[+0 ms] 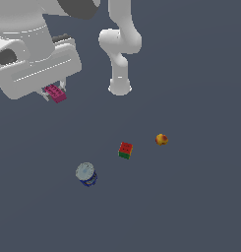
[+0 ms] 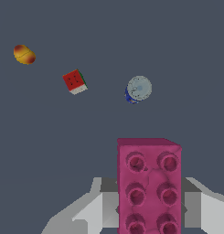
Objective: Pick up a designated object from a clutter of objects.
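The designated object, a magenta-pink studded brick (image 1: pixel 56 93), hangs high above the floor at the exterior view's upper left, held under the white hand. My gripper (image 1: pixel 54 93) is shut on it. In the wrist view the brick (image 2: pixel 149 185) fills the foreground, studs facing the camera, with a grey finger (image 2: pixel 97 211) pressed on each side. The rest of the clutter lies far below on the floor: a red-and-green cube (image 1: pixel 125 150) (image 2: pixel 75 82), a yellow-red ball (image 1: pixel 162 140) (image 2: pixel 24 54) and a blue can with a silvery lid (image 1: pixel 86 174) (image 2: pixel 138 89).
The arm's white base column (image 1: pixel 120 86) stands on the dark grey floor at the back, behind the cube and ball. The arm's links arch over the upper part of the exterior view.
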You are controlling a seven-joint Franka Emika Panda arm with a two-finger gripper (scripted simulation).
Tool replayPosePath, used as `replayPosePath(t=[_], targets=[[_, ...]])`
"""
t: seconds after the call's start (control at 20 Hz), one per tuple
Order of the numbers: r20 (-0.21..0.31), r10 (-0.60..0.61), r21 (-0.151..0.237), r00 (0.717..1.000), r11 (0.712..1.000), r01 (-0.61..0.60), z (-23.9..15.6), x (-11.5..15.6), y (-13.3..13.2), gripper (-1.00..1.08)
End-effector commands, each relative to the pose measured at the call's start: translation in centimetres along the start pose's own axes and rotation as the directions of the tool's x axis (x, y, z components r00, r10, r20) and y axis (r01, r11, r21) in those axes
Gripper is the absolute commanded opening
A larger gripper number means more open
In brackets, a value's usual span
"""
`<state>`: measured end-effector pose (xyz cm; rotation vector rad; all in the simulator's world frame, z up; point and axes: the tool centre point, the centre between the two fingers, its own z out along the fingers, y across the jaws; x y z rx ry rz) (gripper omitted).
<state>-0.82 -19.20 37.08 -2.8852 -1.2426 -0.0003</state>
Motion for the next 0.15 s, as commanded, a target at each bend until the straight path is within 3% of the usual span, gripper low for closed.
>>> replayPosePath(t=[0.0, 0.1], targets=[[0.0, 0.0, 0.0, 1.0, 1.0, 0.0, -0.21, 0.01, 0.17, -1.0], [0.0, 0.0, 0.0, 1.0, 1.0, 0.0, -0.21, 0.02, 0.19, -1.0]])
